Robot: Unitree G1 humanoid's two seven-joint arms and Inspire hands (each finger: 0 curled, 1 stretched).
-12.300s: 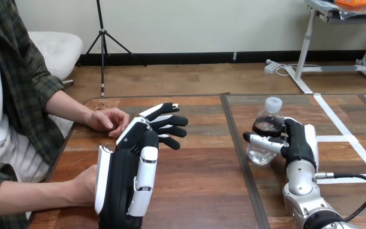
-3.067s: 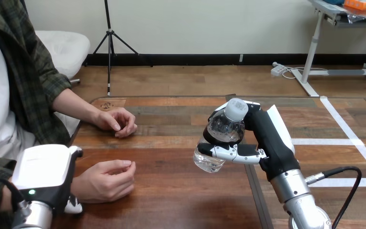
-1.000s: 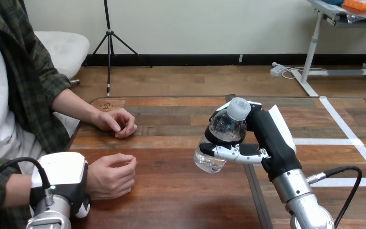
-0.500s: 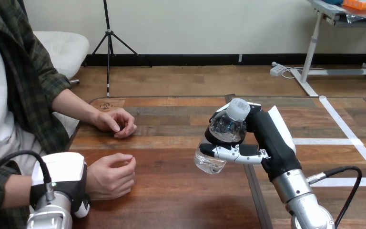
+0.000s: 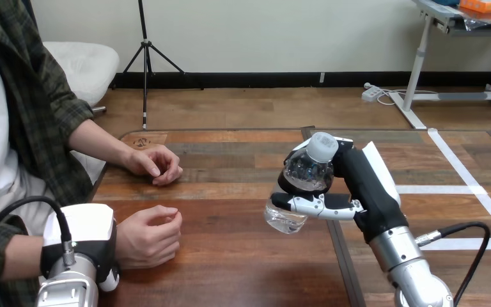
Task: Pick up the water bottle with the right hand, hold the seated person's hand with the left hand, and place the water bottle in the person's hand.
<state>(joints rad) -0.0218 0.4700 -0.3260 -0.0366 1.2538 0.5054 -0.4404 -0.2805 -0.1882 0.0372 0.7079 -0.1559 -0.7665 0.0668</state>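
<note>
Over the middle of the table [image 5: 230, 256], in the head view, our right hand [image 5: 361, 188] carries the water bottle [image 5: 307, 171] clear of the wood. Its fingers are curled round the bottle's upper body, and the thumb [image 5: 313, 206] lies across beneath it. The bottle is tilted: its white cap [image 5: 323, 146] points up and to the right, its base down and to the left.

The next move, as we judge it, turns on one relation. The person's near hand [image 5: 147, 233] lies to the left of the bottle and lower, well apart from it, so the base end leads that way. That hand rests on the table loosely curled, and we reckon it must open to take the bottle.

Our left hand [image 5: 80, 240] sits at the person's wrist [image 5: 29, 252], touching, just behind the near hand. We cannot tell whether it has a grip there. The person's far hand [image 5: 156, 163] rests further back, apart from both.
</note>
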